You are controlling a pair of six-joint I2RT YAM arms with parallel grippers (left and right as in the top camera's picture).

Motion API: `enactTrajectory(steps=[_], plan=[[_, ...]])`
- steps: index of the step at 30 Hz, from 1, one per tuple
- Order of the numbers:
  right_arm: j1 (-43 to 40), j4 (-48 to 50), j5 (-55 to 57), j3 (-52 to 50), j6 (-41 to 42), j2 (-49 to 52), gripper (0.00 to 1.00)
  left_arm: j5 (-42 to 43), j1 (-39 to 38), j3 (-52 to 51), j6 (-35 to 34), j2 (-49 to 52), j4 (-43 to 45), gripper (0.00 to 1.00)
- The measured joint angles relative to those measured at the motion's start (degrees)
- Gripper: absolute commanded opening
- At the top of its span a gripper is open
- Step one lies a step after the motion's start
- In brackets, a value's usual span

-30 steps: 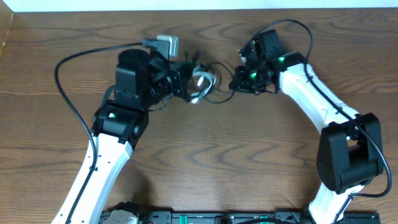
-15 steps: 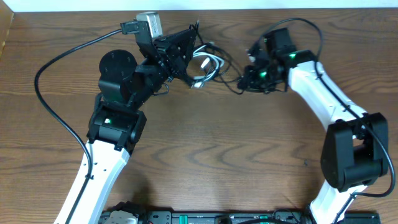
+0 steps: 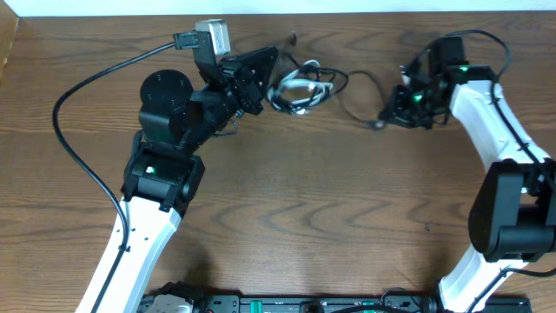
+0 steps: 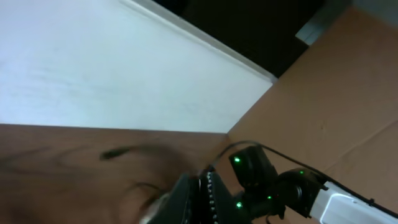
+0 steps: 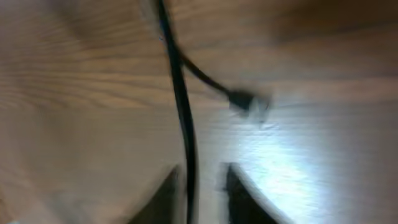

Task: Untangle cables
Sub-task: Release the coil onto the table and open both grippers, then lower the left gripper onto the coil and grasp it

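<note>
- This is a robotics lab bench: a white-and-black jointed left arm (image 3: 143,235) and a matching right arm (image 3: 483,109) work over a brown wood-grain table (image 3: 347,209).
- A black equipment rail (image 3: 295,304) runs along the table's near edge.
- A plain white wall (image 4: 93,68) and a brown cardboard panel (image 4: 348,93) stand behind the table.

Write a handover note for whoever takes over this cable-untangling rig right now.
Left gripper: shut, at the left edge of the knot of thin black and white cables; whether it pinches a cord cannot be seen.
Right gripper: open, a thin black cord running between its fingers, its small plug on the brown wooden table.
Done: that cord hangs in a slack curve right of the knot.
Left: the knot itself is tangled.
</note>
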Motion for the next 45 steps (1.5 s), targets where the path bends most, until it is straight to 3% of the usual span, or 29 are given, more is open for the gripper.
enactTrajectory(steps=[5,12,20,27,32,37,40,45], plan=[[-2.73,0.46,-11.8,0.0,-11.82,-0.02,0.58,0.55,0.04,0.44,0.22,-0.7,-6.97,0.08],[1.55,5.81,-22.77,0.0,-16.96,-0.02,0.6,4.33,0.04,0.44,1.66,1.22,-12.92,0.07],[1.29,5.22,-14.86,0.0,-9.27,-0.02,0.6,6.05,0.04,0.57,4.96,4.81,-22.25,0.07],[0.17,1.57,-10.64,0.0,-9.25,-0.31,0.6,6.45,-0.26,0.57,5.88,12.63,-25.66,0.07],[0.15,-0.46,-6.54,0.0,-9.51,-2.93,0.64,7.13,-4.33,0.57,10.75,16.9,-26.93,0.08],[-0.11,-3.58,-2.08,0.02,-9.81,-6.86,0.67,4.98,-10.45,0.57,14.93,21.59,-26.88,0.08],[-0.68,-5.75,0.0,0.04,-9.94,-7.67,0.68,0.35,-13.05,0.59,16.0,25.33,-24.63,0.17],[-0.96,-6.82,1.68,0.04,-9.97,-7.65,0.72,-4.63,-16.31,0.7,16.96,32.89,-18.21,0.21]])
